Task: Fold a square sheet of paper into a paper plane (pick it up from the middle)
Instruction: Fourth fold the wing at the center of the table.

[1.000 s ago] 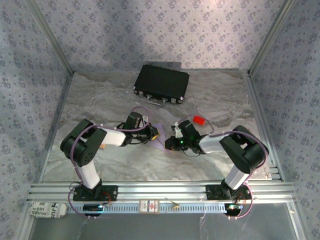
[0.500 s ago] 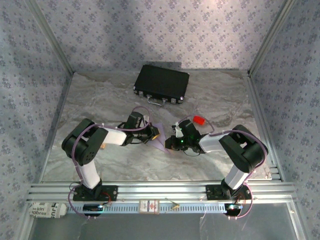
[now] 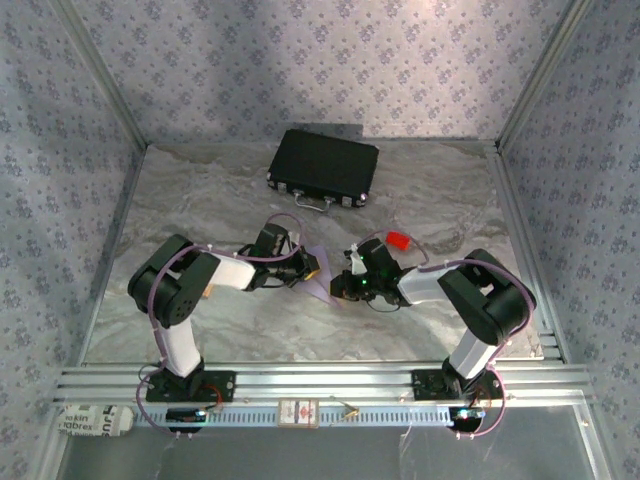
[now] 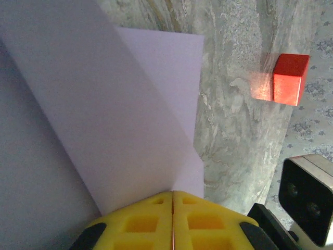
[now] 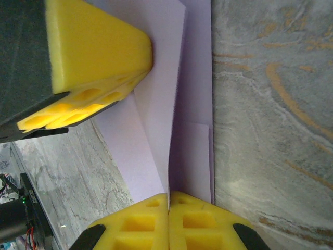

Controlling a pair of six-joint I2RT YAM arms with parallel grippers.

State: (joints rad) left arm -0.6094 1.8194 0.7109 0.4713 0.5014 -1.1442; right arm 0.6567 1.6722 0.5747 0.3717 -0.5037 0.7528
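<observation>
left wrist view: the left pincer (image 4: 172,195) has its yellow foam pads shut together and pressed on the thin pale lilac sheet of paper (image 4: 125,109), which carries a diagonal fold. a small red block (image 4: 287,78) sits apart on the grey marbled bench (image 4: 234,135). right wrist view: the right pincer (image 5: 169,196) is clamped on a raised crease, with the other arm's yellow pad against the paper. from above, the sheet lies mid-bench between both arms, and a flat black case (image 3: 323,167) sits well behind.
</observation>
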